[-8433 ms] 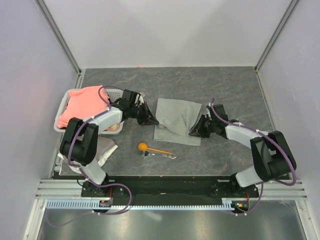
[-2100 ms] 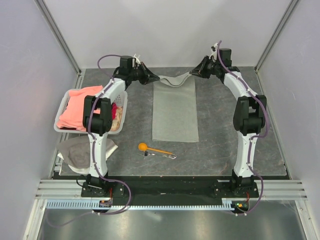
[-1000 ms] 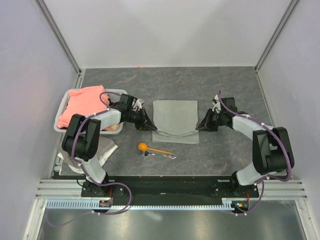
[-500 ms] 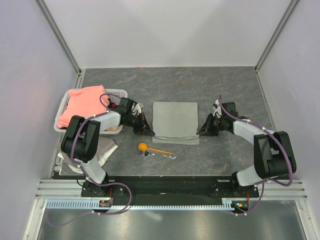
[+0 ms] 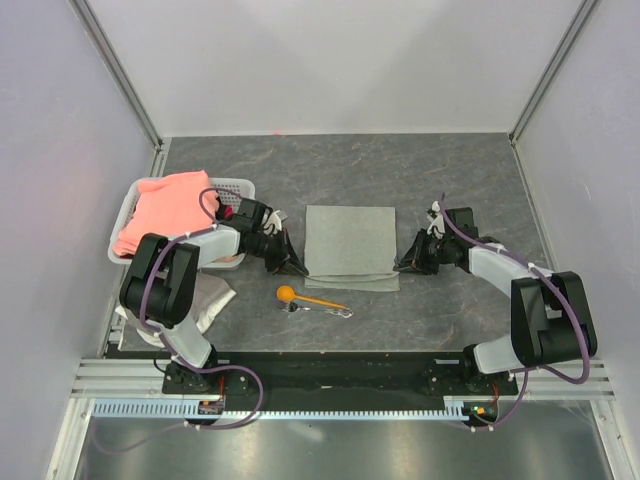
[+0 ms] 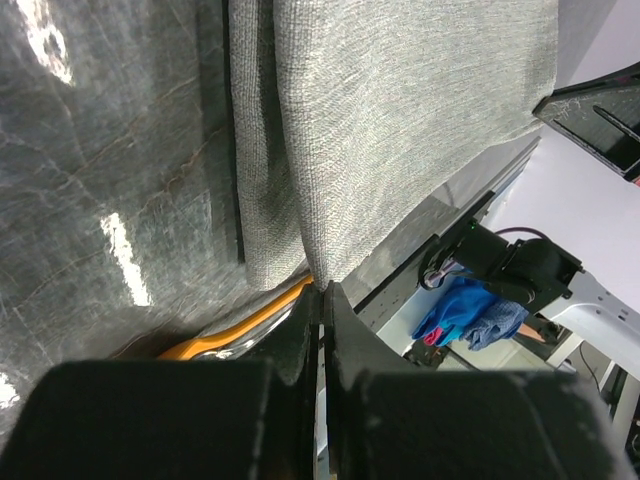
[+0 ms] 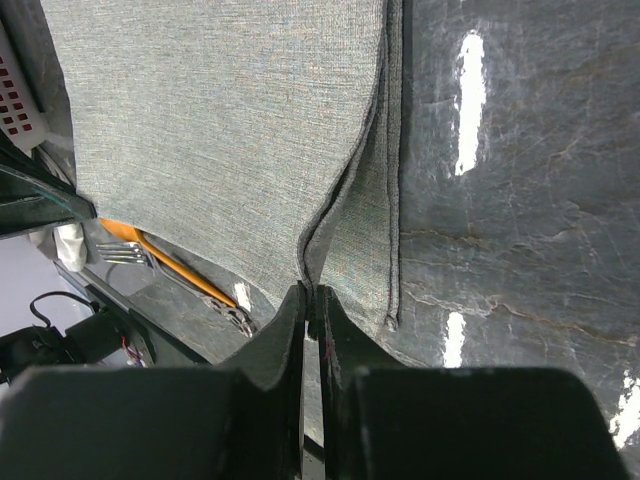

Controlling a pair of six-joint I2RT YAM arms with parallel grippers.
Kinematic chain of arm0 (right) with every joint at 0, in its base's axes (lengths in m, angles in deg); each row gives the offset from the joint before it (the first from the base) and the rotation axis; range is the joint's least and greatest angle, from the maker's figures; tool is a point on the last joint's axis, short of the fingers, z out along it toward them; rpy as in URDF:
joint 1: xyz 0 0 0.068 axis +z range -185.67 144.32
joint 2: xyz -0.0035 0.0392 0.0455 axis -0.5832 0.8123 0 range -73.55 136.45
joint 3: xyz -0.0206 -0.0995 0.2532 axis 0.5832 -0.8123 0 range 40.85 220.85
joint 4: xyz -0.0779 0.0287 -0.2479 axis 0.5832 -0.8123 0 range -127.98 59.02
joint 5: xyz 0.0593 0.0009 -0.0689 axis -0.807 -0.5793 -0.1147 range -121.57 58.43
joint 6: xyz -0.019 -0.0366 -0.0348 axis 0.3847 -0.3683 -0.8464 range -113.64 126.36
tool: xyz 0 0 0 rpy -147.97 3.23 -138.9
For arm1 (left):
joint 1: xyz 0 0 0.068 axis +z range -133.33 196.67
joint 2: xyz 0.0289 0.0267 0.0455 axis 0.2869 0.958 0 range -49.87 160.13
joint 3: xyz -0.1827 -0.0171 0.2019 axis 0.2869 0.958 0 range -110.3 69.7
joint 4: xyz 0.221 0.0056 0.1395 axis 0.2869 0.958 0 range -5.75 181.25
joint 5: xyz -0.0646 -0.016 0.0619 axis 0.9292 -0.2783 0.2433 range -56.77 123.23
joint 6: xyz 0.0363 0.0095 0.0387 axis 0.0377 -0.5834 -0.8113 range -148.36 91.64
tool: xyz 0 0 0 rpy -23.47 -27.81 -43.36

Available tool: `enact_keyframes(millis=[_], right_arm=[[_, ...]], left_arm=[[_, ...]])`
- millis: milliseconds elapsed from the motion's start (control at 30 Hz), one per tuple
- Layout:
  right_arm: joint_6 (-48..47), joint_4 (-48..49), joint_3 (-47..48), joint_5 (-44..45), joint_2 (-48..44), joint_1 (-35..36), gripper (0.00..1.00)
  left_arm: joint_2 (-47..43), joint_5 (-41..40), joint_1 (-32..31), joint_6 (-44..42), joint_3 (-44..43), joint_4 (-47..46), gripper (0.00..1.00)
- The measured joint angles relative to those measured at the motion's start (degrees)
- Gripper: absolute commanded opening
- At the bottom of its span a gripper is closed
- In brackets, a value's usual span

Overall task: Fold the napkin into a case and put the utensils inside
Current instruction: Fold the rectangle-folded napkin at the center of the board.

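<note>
Napkin (image 5: 350, 240) folded nearer, pinched between fingers (image 7: 285, 330).

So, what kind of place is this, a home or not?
Probably a lab test cell, not a home: plain white walls box in a grey table, two arms are bolted at its near edge, and a napkin, spoon and basket lie out as props.
</note>
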Motion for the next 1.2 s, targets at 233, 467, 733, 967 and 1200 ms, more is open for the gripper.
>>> enact_keyframes(millis=[233,467,733,967,1200], right_arm=[[0.09,0.24,-2.12,0.02,-1.05,0.48,0.00],[0.26,0.83,-4.20,0.07,-0.94,0.96,0.00],[1.07,3.37,-6.05,0.72,0.46,2.03,0.00],[1.07,4.35,-6.82,1.03,1.57,2.19,0.00],[1.11,4.57,-6.82,0.81,1.77,2.19,0.00]], left_arm=[[-0.31,0.02,0.00,-0.61,0.81,-0.13,0.02],[-0.31,-0.07,-0.48,-1.57,2.32,-0.70,0.02],[0.72,-1.84,-0.76,-3.32,3.15,-0.61,0.02],[1.09,-2.12,-0.87,-3.89,3.28,-0.37,0.06],[1.09,-2.25,-0.87,-4.04,3.39,-0.20,0.03]])
